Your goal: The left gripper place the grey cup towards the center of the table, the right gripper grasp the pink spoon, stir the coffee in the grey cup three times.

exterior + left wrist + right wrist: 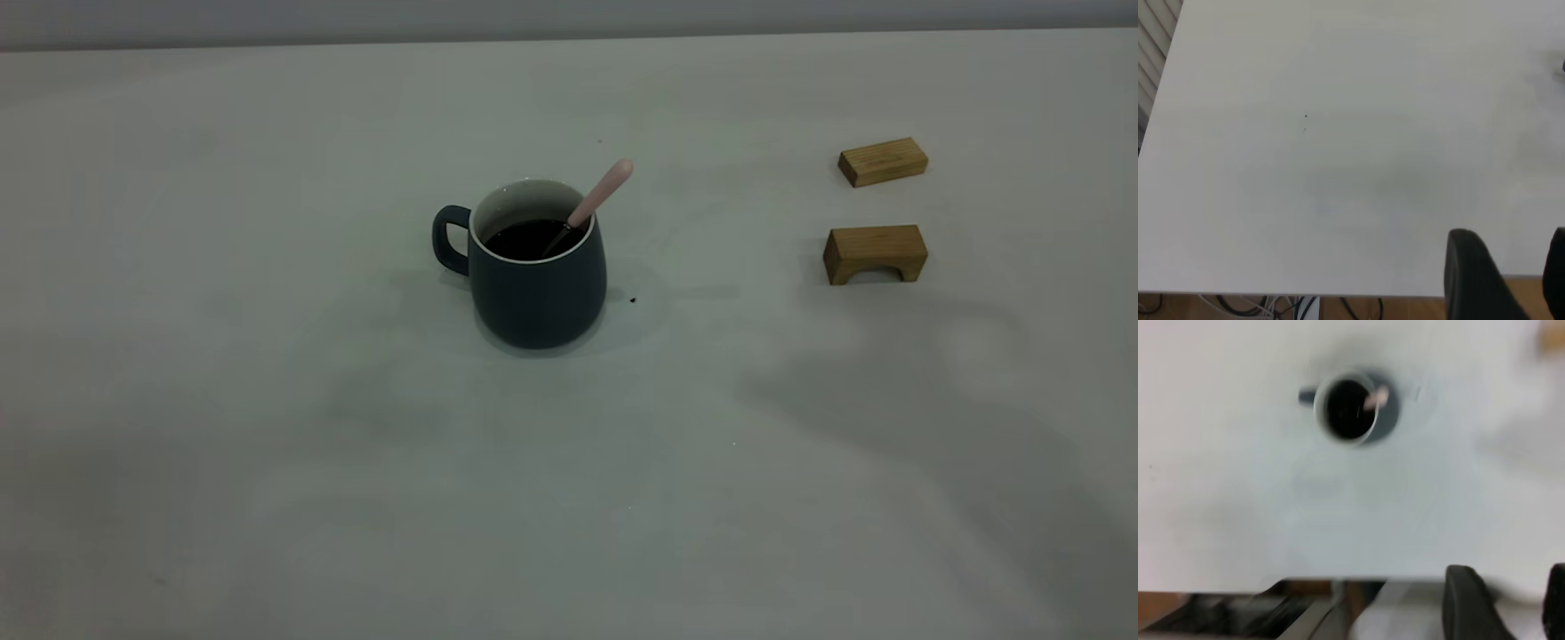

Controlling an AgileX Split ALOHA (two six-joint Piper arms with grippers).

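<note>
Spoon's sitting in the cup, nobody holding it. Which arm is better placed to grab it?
Right, probably. Its wrist view looks straight down on the grey cup with the pink spoon leaning inside, right gripper open. The left wrist view shows only bare table, with the left gripper near the table's edge.

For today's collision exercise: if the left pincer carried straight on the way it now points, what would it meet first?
Probably just bare table; the left pincer faces open tabletop, with nothing in line, though depth is unclear.

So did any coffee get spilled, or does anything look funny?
Nothing big. The grey cup stands upright with the pink spoon leaning in the coffee. One tiny dark speck sits on the table beside it, maybe a drip.
</note>
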